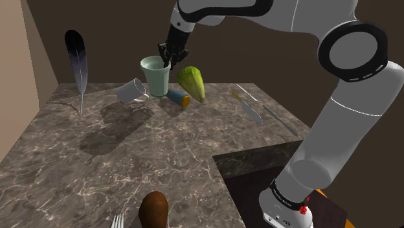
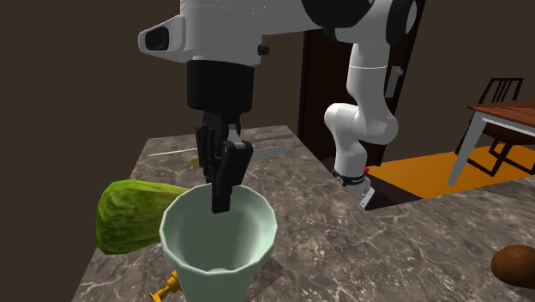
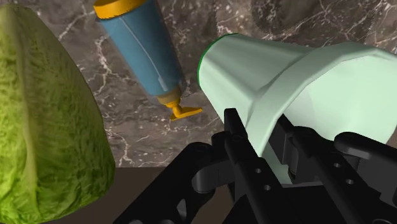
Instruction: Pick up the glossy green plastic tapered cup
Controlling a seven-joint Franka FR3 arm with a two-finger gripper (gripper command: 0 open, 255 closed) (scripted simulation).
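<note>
The pale green tapered cup (image 1: 156, 76) stands upright at the back of the marble table (image 1: 162, 162), mouth up. My black gripper (image 1: 169, 59) comes down on its rim from above. In the second exterior view the gripper (image 2: 225, 184) has one finger inside the cup (image 2: 219, 244) and one outside. In the wrist view the gripper (image 3: 264, 137) clasps the cup's wall (image 3: 267, 70) between its fingers. The cup's base rests on the marble.
A green lettuce (image 1: 192, 83) and a blue tube with an orange cap (image 1: 177, 97) lie right beside the cup. A grey mug (image 1: 132, 91) lies tipped on the other side, a dark feather (image 1: 76, 61) beyond it. Knives (image 1: 252, 111) lie toward the shoulder view's right.
</note>
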